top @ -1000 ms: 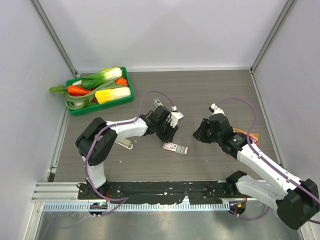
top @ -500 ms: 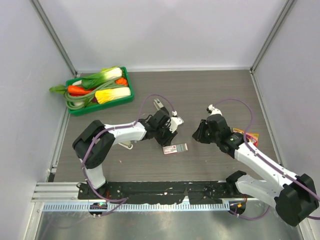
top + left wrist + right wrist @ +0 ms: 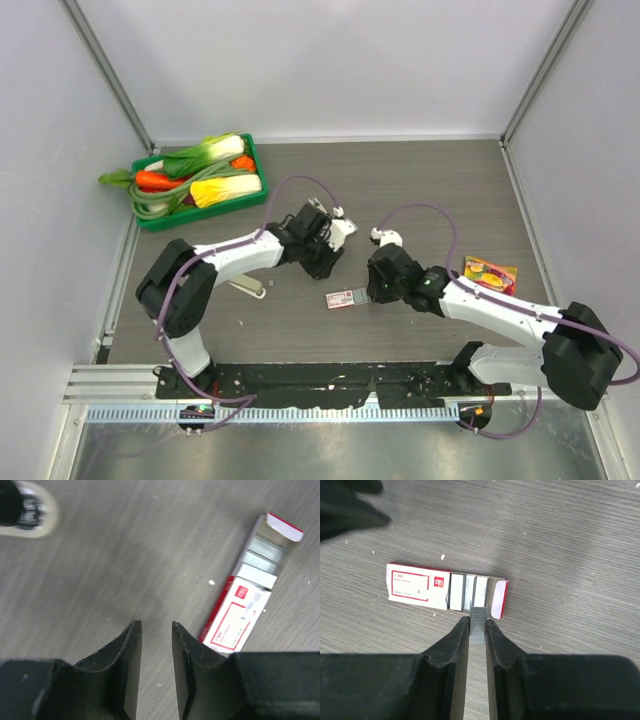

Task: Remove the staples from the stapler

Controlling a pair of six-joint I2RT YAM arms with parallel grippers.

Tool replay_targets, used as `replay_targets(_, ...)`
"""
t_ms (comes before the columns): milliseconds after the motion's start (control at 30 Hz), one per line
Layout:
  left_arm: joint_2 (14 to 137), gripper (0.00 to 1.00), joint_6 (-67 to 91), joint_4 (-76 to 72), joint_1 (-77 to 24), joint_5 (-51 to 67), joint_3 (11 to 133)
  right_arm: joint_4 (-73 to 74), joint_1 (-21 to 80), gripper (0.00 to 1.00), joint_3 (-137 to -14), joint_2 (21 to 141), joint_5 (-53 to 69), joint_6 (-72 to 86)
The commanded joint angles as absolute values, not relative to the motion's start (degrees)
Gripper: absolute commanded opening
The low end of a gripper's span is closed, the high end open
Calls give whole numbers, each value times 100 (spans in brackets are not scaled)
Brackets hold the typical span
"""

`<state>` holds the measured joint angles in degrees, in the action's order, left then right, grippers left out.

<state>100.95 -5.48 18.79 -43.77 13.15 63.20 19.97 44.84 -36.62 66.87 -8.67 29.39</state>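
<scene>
My right gripper (image 3: 478, 630) is clenched on the short thin grey metal strip of staples (image 3: 479, 616), centre frame, at the open red-and-white cardboard staple box (image 3: 417, 587); I judge depositing is in hand; next, lower into the box, then release; left gripper (image 3: 155, 630) is slightly parted, empty.

grey staples (image 3: 479, 624), red-and-white box (image 3: 415, 586), green tray (image 3: 200, 214), brown woodgrain table (image 3: 420, 170)

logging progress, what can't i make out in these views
- staples: right wrist view, lower end hidden between the right gripper jaws; too small from above
- box: left wrist view, near end behind the left gripper
- pale object: same view, blurred, cut by the corner
</scene>
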Motion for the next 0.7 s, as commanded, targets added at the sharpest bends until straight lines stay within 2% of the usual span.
replay_targets(0,9581,33,-799,2355,-4000,1652,6574,2057,4877,11,-3981,6872,-1817,2830)
replay_targets(267,9588,33,-721,2750,-3859,2055,6617,2092,5502,11,-4236,7374,-2496,2936)
replay_targets(500,9668,33,-624,2699,-3832,2101,6583,1925,5546,11,-4342,7672,-2575,2944)
replay_targets(667,9712,36,-624,2777,-3832,1925,6644,1784,5546,11,-4386,7945,-2593,2918)
